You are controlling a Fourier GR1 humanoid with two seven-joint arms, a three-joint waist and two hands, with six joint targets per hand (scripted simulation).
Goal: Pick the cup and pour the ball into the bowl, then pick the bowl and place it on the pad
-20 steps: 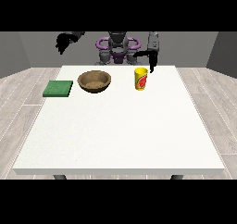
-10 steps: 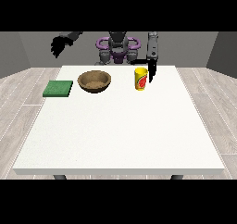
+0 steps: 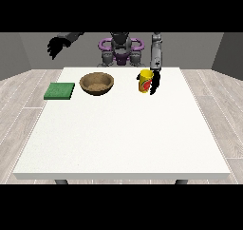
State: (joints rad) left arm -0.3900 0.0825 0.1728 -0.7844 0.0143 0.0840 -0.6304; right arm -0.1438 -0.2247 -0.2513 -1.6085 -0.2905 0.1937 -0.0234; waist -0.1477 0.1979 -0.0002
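Hanging just beside the yellow cup [image 3: 145, 81], on its right side, is the hand at the view's right [image 3: 155, 83]. Its dark fingers point downward along the cup wall, but I cannot tell if they are apart, together, or already closed on the cup; they look very near or touching, and the view does not settle it. The hand at the view's left [image 3: 56, 46] is raised high above the far left corner, well apart from everything; its fingers look spread and relaxed, and it holds nothing.

The cup stands upright on the white counter [image 3: 123, 129], in the far part, to the right of the middle. The wooden bowl [image 3: 97, 83] sits to its left, near but not touching. The green pad [image 3: 60, 91] lies flat further left, beside the bowl with a small gap. The ball is not visible; probably it is inside the cup.

To my judgement, the task is at its first step, the grasp of the cup. Nothing is poured yet, and the bowl is not on the pad.

The next move calls for closing the fingers around the cup, lifting it straight up, carrying it left over the bowl and tilting it so that the ball rolls out. The cup must stay upright until it is above the bowl.
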